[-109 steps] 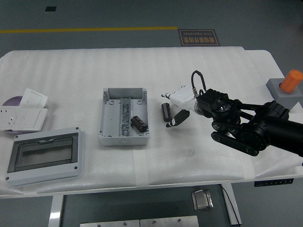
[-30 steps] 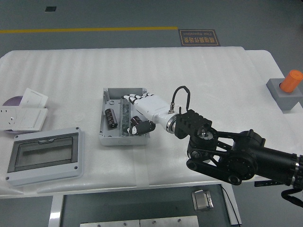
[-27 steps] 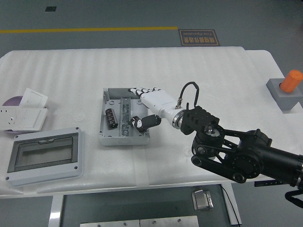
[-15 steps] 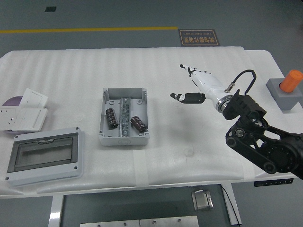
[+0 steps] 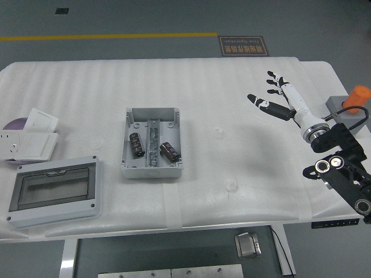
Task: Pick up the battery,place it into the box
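Observation:
A grey open box point(image 5: 152, 123) sits left of the table's middle, with a metal rail down its centre. Two black cylindrical batteries lie inside it: one point(image 5: 136, 143) left of the rail, the other point(image 5: 169, 150) right of it. My right hand point(image 5: 270, 92), white with black fingertips, hovers over the far right of the table, well away from the box. Its fingers are spread and hold nothing. The left arm does not show.
A grey enclosure with a clear lid point(image 5: 53, 191) lies at the front left. White socket plates point(image 5: 29, 138) and a disc sit at the left edge. A grey block with an orange cylinder point(image 5: 351, 105) stands at the right edge.
My right hand carried a battery into the box, left it beside the rail's left side, then drew back to the right, empty and spread.

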Controlling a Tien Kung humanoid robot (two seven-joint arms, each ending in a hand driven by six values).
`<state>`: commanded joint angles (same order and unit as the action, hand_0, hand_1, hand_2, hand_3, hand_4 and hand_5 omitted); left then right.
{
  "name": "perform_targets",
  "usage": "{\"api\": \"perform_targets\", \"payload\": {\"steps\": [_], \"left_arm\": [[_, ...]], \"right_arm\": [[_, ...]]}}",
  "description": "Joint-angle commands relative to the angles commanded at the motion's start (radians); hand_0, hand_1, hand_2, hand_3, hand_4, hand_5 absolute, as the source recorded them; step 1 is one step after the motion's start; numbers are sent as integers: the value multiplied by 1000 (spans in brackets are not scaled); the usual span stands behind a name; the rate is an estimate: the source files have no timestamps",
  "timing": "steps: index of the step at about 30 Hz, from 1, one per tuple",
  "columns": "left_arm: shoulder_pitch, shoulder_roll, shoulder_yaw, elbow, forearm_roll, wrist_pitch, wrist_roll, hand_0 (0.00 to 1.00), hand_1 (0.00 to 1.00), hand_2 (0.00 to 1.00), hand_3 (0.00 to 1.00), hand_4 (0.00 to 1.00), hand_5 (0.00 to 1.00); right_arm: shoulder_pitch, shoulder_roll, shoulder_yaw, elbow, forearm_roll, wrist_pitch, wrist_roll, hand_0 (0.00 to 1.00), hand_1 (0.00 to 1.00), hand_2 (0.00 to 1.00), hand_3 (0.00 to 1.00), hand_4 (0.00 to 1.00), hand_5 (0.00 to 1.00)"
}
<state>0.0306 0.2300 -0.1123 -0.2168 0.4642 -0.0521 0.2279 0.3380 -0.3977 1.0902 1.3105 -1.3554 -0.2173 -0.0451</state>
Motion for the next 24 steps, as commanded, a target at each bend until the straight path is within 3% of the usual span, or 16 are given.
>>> {"api": "perform_targets", "payload": {"steps": [6,13,20,22,23,24], "left_arm": [[4,-4,6,-1,0,1,1,682,695,540,600,518,540],[4,-5,7,0,-1,1,1,682,696,544,600,548,496],[3,-7,8,1,-10,-5,7,682,696,546,598,550,481],[3,-7,9,2,-13,-5,9,682,696,546,598,550,481],[4,-7,9,2,-14,-5,9,683,697,547,600,566,479],[4,-7,10,2,-16,-5,10,683,697,547,600,566,479]], "right_arm": [[-60,35,112,38,239,42,131,865,757,868,998,854,586],[-79,53,103,50,497,150,257,867,753,842,998,855,584],[-94,74,72,63,749,278,304,862,742,816,985,861,588],[-97,77,70,64,810,294,310,862,742,816,985,861,588],[-98,77,70,63,839,294,314,796,714,774,923,885,636],[-98,77,71,62,865,291,318,796,714,774,923,885,636]]}}
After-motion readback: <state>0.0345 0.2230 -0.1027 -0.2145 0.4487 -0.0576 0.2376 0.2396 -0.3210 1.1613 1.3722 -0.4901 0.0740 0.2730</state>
